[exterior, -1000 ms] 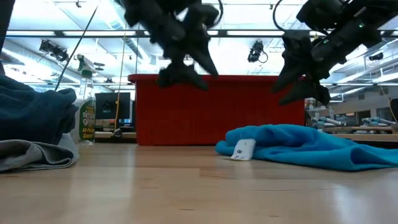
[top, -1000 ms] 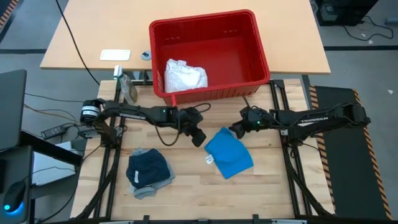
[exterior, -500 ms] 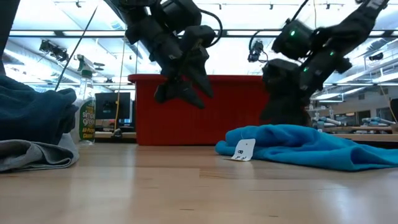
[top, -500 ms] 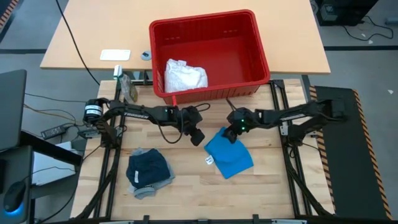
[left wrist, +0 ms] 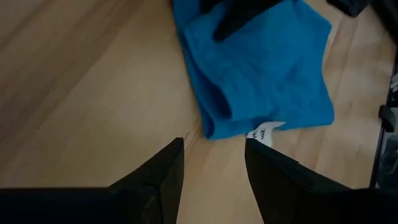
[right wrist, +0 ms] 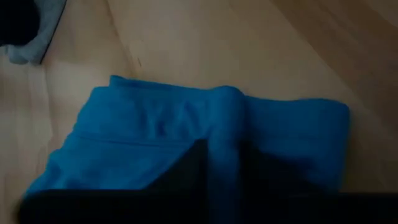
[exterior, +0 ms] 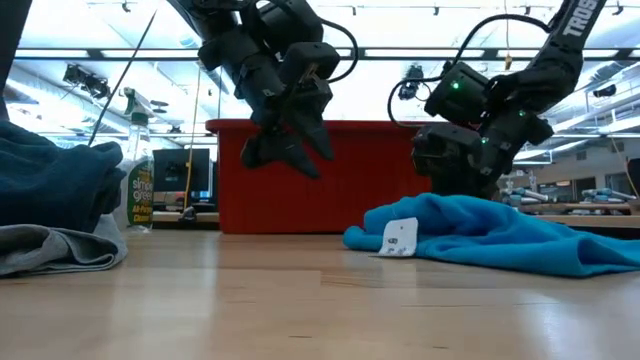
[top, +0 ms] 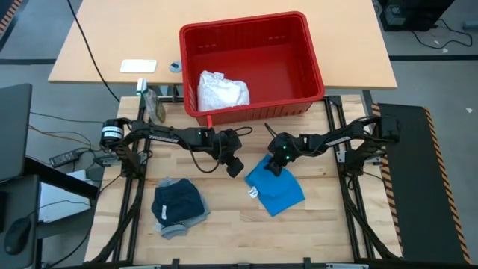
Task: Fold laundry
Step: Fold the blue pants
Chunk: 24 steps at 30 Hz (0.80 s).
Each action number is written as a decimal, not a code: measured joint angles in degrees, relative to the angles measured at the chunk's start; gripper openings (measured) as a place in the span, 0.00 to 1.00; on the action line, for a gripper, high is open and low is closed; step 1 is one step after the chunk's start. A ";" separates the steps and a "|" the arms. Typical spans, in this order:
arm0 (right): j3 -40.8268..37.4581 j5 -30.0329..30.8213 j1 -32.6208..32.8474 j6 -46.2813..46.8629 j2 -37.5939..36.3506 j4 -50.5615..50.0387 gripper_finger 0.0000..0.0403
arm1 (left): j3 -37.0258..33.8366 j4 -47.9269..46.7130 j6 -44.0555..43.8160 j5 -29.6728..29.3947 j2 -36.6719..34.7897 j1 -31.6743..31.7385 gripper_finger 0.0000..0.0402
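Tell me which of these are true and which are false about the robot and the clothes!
1. The right gripper is down on the bright blue garment. True; its fingers pinch a ridge of the cloth.
2. The white cloth lies on the wooden table. False; it sits inside the red basket.
3. The left gripper holds the blue garment. False; it hangs above the table beside it, fingers apart, holding nothing.
4. The navy garment lies on top of the grey T-shirt. True.
5. The blue garment has a small white tag. True.
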 joint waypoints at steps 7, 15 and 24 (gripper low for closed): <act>-0.13 0.40 0.09 2.38 -10.29 3.52 0.05 | 0.00 -1.15 0.11 1.01 0.00 0.00 0.43; -0.08 4.92 0.63 -9.18 -25.42 6.31 0.03 | -0.04 -0.84 3.04 0.22 -2.05 0.00 0.43; -0.09 11.64 3.60 -25.18 -32.86 7.61 0.03 | -0.02 11.72 5.81 -4.10 -5.29 0.30 0.45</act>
